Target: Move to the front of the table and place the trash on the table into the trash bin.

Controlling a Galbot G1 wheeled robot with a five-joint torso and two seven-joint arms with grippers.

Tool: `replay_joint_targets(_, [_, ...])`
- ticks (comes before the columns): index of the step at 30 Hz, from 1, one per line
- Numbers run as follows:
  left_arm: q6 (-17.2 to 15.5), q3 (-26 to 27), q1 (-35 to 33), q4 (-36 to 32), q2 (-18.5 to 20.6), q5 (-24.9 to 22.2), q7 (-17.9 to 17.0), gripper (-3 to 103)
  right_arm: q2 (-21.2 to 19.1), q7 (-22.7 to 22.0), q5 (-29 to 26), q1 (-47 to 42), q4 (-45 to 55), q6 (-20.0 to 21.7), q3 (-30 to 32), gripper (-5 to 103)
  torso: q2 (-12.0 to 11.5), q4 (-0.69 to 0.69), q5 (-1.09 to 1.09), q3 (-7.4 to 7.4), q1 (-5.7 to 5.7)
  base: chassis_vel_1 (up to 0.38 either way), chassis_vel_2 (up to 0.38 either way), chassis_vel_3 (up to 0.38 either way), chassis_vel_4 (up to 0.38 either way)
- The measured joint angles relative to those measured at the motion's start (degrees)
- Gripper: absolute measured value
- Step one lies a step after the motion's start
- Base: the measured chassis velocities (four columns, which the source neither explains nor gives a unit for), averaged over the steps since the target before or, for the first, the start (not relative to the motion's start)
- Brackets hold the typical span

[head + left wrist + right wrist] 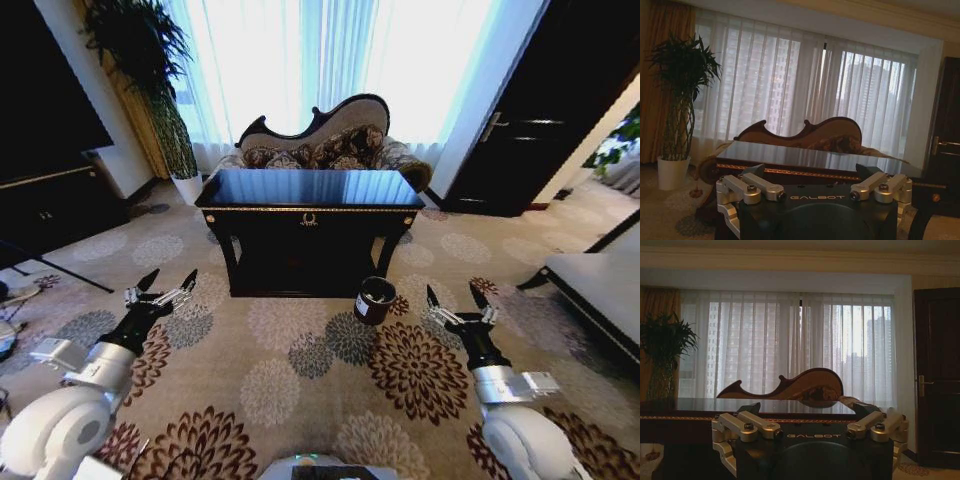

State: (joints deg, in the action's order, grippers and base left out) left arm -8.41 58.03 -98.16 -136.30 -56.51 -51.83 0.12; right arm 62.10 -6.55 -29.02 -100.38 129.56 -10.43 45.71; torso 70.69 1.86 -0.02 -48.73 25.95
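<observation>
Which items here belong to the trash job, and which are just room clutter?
Job:
table, no trash visible on its glossy top
trash bin, on the carpet by the table's front right leg
left gripper and right gripper, both open, empty, held higher than the table top

Clutter:
chaise behind the table
potted plant
dark door

The right gripper [810, 415], fingers [747, 426] spread apart, faces the table [700, 407] before a curtained window [790, 350].
</observation>
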Motion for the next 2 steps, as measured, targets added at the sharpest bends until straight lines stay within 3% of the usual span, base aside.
replay_joint_targets(2, [0.00, 0.00, 0.00, 0.00, 0.00, 0.00, 0.00, 100, 0.00, 0.00, 0.00, 0.01, 0.00, 0.00, 0.00, 100, 0.00, 0.00, 0.00, 0.00, 0.01, 0.027, -0.071, -0.059, 0.070])
